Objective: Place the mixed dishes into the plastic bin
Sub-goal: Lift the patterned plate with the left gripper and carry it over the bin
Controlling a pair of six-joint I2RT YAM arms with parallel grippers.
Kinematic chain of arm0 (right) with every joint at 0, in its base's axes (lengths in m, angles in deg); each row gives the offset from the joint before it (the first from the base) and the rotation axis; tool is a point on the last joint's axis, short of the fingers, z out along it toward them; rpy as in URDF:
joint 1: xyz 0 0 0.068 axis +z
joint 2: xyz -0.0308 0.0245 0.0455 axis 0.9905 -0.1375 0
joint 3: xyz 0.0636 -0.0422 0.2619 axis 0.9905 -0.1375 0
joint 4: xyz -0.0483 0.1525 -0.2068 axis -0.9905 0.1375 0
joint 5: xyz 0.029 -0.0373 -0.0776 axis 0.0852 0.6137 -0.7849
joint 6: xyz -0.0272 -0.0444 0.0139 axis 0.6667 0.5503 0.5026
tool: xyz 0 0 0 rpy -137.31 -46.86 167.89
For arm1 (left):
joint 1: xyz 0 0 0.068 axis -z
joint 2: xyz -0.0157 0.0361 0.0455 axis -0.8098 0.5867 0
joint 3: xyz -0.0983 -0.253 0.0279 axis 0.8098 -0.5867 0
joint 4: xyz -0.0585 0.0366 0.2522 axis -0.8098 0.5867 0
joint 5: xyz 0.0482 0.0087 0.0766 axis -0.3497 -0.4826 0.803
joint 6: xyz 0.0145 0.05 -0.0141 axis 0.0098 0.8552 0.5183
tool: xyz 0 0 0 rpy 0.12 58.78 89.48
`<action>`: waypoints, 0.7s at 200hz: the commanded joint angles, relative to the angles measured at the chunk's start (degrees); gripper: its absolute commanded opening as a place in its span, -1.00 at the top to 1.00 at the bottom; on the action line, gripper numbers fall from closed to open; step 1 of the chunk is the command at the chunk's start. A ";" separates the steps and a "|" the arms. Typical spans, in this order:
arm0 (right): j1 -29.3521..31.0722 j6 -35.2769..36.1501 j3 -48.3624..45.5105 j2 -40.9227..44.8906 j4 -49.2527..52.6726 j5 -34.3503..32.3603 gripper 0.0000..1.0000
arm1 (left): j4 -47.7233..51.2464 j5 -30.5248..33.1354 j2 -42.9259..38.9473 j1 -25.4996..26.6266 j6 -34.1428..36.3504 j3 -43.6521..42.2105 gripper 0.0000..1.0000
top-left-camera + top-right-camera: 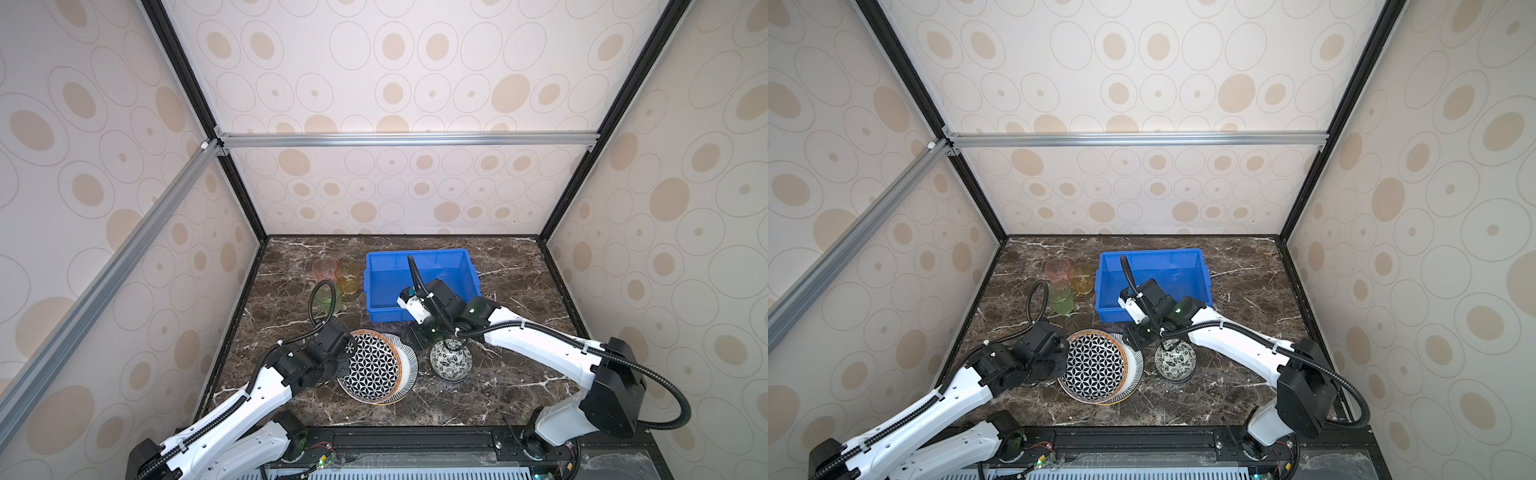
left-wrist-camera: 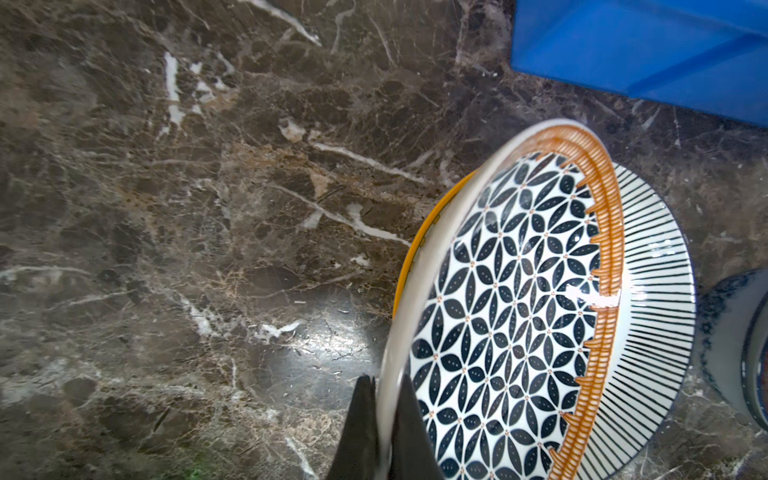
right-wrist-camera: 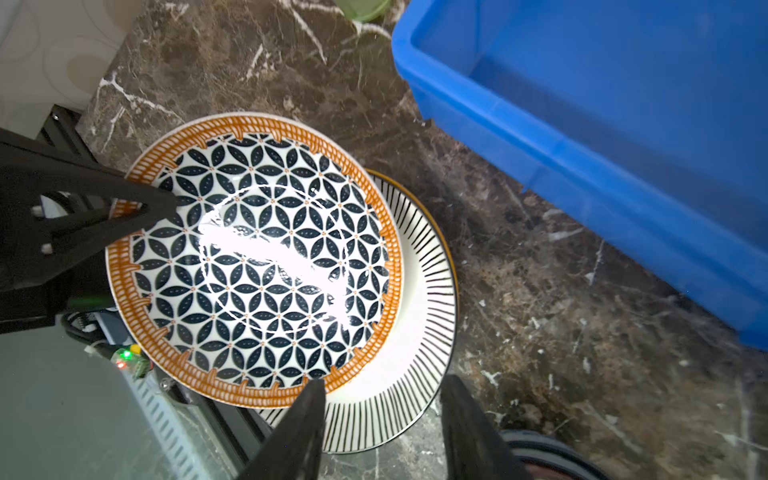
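A black-white geometric plate [image 1: 372,365] [image 1: 1096,365] [image 3: 266,257] is held tilted above a striped plate [image 1: 410,360] [image 2: 656,291] [image 3: 419,353], with a yellow-rimmed plate's edge [image 2: 419,237] showing beneath. My left gripper [image 2: 384,382] [image 1: 350,345] is shut on the geometric plate's left rim. My right gripper [image 3: 382,384] [image 1: 417,345] hangs open over the striped plate's right edge, holding nothing. A floral bowl [image 1: 451,359] [image 1: 1175,358] sits just right of it. The blue plastic bin [image 1: 390,286] [image 1: 1150,274] [image 3: 602,124] stands behind with nothing seen inside. Pink [image 1: 325,270], amber [image 1: 348,278] and green [image 1: 326,299] tumblers stand to its left.
The dark marble table [image 1: 498,386] is boxed in by patterned walls on three sides. A black rail [image 1: 415,440] runs along the front edge. My right arm [image 1: 540,336] stretches over the bin's near right corner.
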 commanded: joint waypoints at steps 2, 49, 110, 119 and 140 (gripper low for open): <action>0.13 1.21 1.54 2.76 2.00 -4.88 -0.13 | 4.81 3.91 -0.66 -0.33 2.09 5.61 1.00; 0.08 1.91 0.64 7.33 1.42 -11.62 -0.39 | 7.74 5.99 1.22 -0.28 4.70 12.60 1.00; -0.41 4.37 1.16 10.35 1.57 -20.53 -0.53 | 9.56 7.23 5.36 -0.28 8.47 21.48 1.00; -0.81 4.39 1.54 10.35 1.97 -21.44 -0.53 | 9.42 7.39 5.78 -0.28 9.03 22.72 1.00; -2.84 2.75 2.23 10.43 2.94 -22.86 -0.56 | 8.13 8.17 7.44 -0.29 10.44 26.11 1.00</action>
